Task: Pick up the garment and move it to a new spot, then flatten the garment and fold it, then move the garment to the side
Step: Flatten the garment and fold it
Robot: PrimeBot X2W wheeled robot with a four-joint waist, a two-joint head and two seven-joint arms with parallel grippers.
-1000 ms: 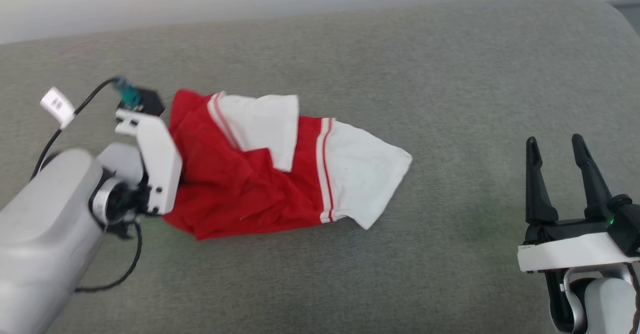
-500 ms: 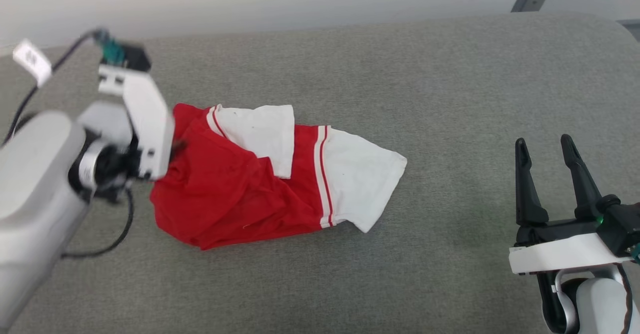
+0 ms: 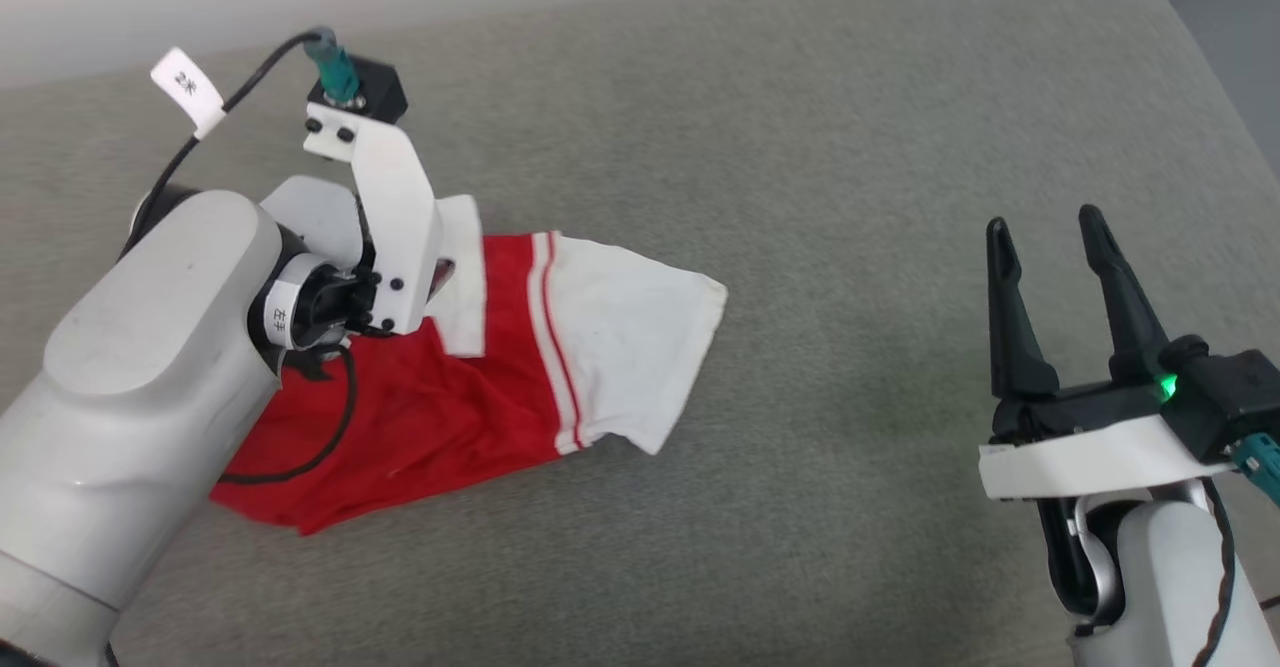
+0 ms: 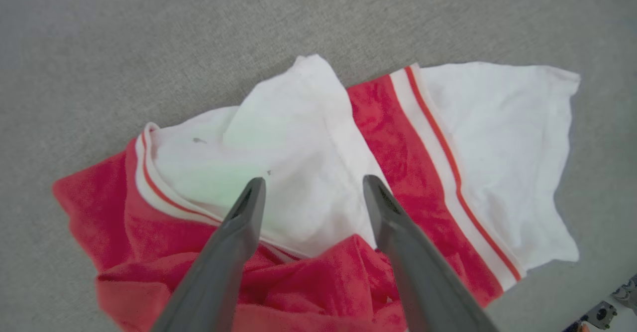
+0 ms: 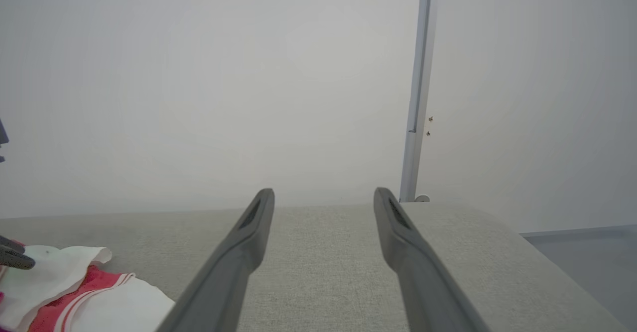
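Note:
The garment point(image 3: 600, 332) lies crumpled on the grey cushioned surface point(image 3: 850, 147), red body to the left and a white sleeve with striped trim to the right. My left arm's white wrist bracket point(image 3: 385, 237) hangs over its upper left part and hides the fingers there. In the left wrist view my left gripper point(image 4: 313, 186) stands open just above the garment point(image 4: 448, 123), over a folded white sleeve, with nothing between its fingers. My right gripper point(image 3: 1045, 227) is open and empty at the right, well clear of the cloth. The right wrist view has the left gripper and the garment point(image 5: 89, 282) at lower left.
The surface's rounded edge point(image 3: 1190, 77) runs down the far right, with floor beyond. A pale wall stands behind it, and a metal post point(image 5: 418, 98) rises by the far corner. A black cable with a white tag point(image 3: 185, 87) loops off my left wrist.
My left gripper has opened, let go of the garment's left edge, and now hovers above the cloth. The head camera has turned, shifting the whole picture. The right gripper stays open.

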